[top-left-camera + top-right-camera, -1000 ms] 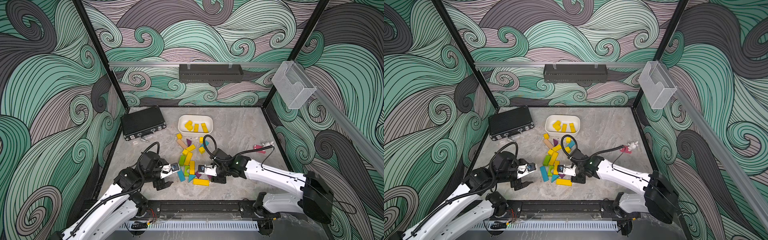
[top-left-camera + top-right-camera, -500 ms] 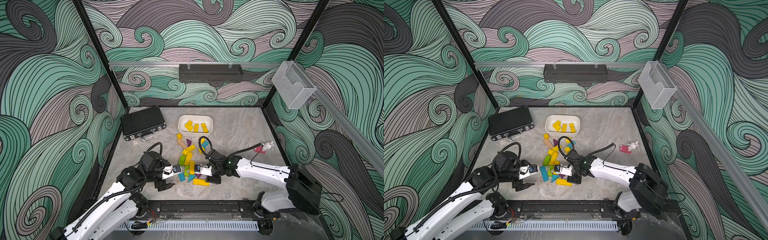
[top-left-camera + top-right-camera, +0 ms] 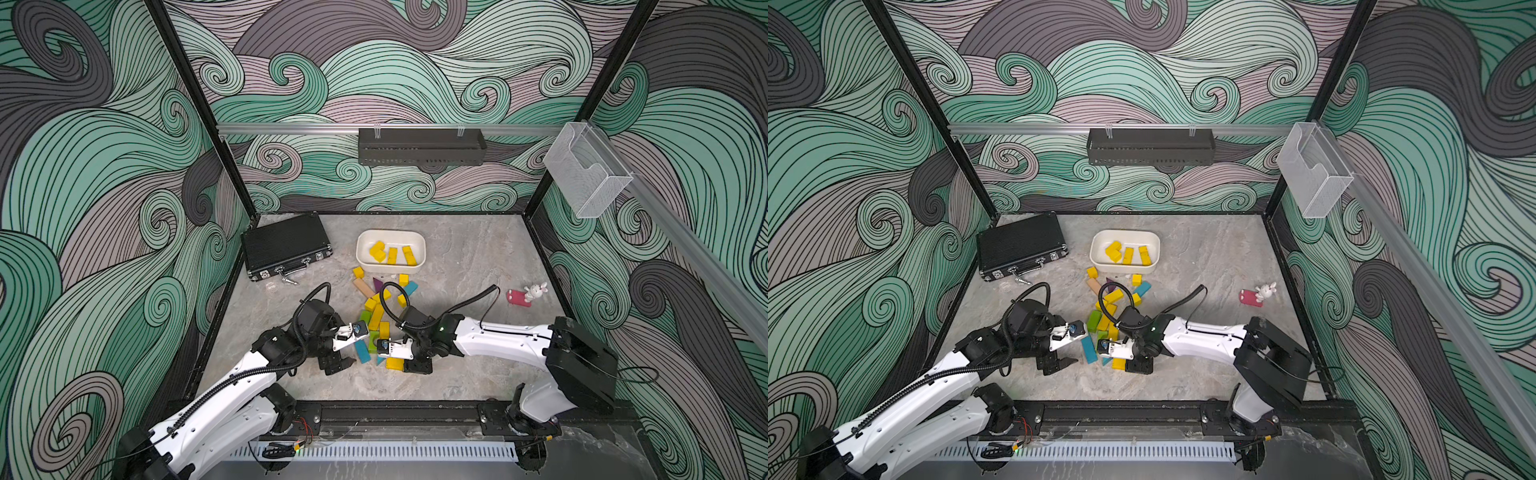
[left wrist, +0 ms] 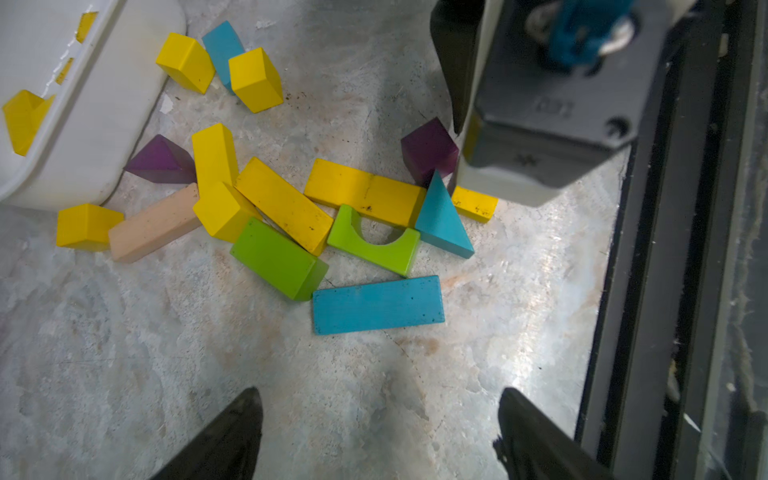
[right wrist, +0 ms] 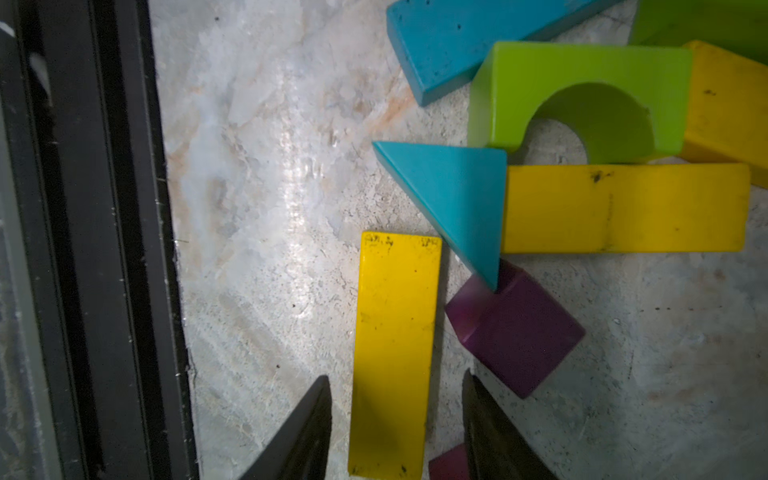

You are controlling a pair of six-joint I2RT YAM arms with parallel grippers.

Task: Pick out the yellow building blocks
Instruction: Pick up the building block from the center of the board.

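Your right gripper (image 5: 397,386) is down at the 6 o'clock end of the block pile. Its jaws are partly open and straddle one yellow bar (image 5: 395,353) that lies flat on the table (image 5: 270,208). There's a thin gap on each side, so it isn't pinched. A purple cube (image 5: 515,332) sits just beside that bar, against the tip of the teal triangle (image 5: 461,199).

Your left gripper (image 4: 379,392) hangs at the pile's 7 o'clock. Jaws are spread wide with nothing between them, bare table underneath, and the blue bar (image 4: 376,305) is the nearest block.

About eight of the yellow building blocks (image 4: 282,203) are loose in the left wrist view. They're mixed in with the lime arch (image 4: 374,241), lime block (image 4: 276,259), tan bar (image 4: 156,224) and purple wedge (image 4: 160,162). Two yellow cubes flank a small blue block at the tray end.

The rest are in the white tray (image 3: 419,249), at 12 o'clock from the pile; roughly four show in both top views.

The black case (image 3: 286,245) is at 10 o'clock and the pink toy (image 3: 519,297) at 3 o'clock, both well apart from the pile.
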